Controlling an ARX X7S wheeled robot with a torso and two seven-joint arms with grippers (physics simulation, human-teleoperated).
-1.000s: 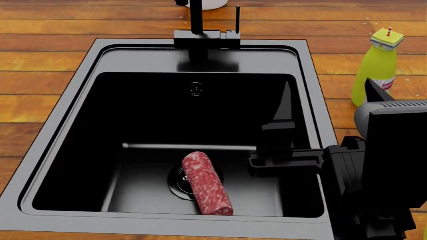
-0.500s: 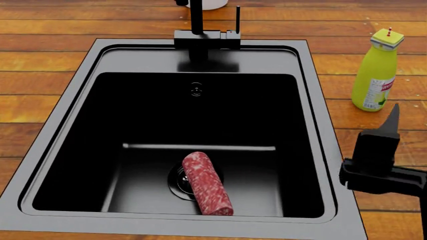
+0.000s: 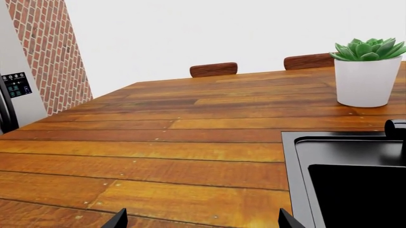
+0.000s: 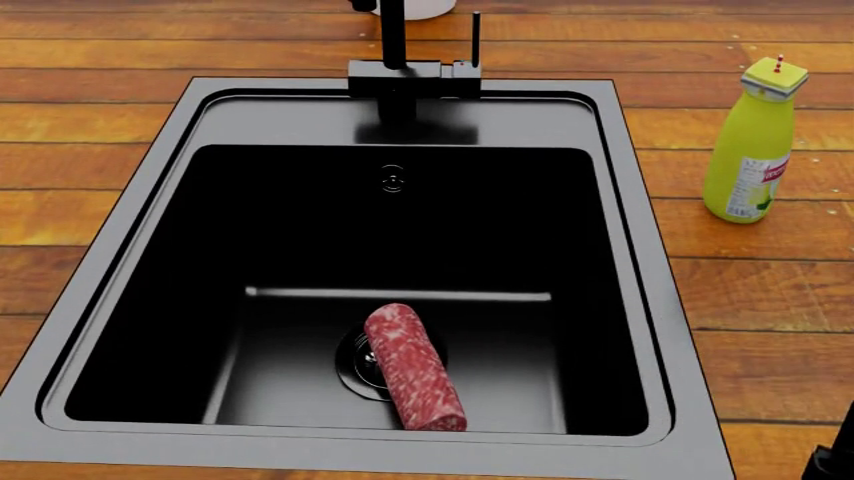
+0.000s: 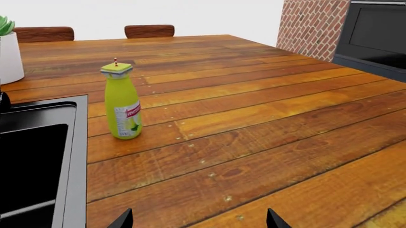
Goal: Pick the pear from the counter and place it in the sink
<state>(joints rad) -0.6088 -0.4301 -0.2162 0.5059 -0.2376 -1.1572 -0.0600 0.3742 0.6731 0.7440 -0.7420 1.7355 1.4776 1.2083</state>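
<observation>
No pear shows in any view. The black sink (image 4: 160, 170) sits in the orange-brown wooden counter (image 4: 120, 120); its corner also shows in the left wrist view (image 3: 298, 147) and its edge in the right wrist view (image 5: 79, 137). A red speckled sausage (image 4: 415, 367) lies over the drain. My left gripper (image 3: 199, 223) is open and empty above bare planks left of the sink. My right gripper (image 5: 198, 222) is open and empty above planks right of the sink. In the head view only a dark bit of the right arm (image 4: 830, 462) shows at the lower right corner.
A yellow-green labelled bottle (image 4: 754, 140) stands right of the sink, also in the right wrist view (image 5: 121, 102). A black faucet (image 4: 400, 70) rises behind the basin. A potted succulent (image 3: 366, 71) stands beyond the sink. Chair backs (image 3: 214, 69) and brick walls (image 3: 47, 52) lie past the counter.
My right arm has drawn back from over the sink's right side, moving right and down until it has almost left the head view. The sausage and the bottle have not moved.
</observation>
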